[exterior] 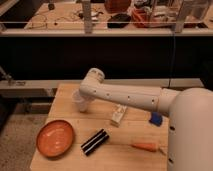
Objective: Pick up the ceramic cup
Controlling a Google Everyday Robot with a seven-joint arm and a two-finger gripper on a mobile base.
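Note:
The ceramic cup (78,104), small, pale and handleless, stands on the wooden table (125,156) near its back left corner. My white arm reaches in from the lower right, and its wrist bends down right over the cup. My gripper (83,97) sits at the cup's rim, shut on the cup, with the wrist covering most of it. The cup's base still looks to be on the tabletop.
An orange plate (55,138) lies at the front left, with a black ridged object (95,141) beside it. A white labelled bottle (118,115), a blue item (156,119) and an orange-handled tool (145,146) lie to the right. A dark counter with clutter runs behind the table.

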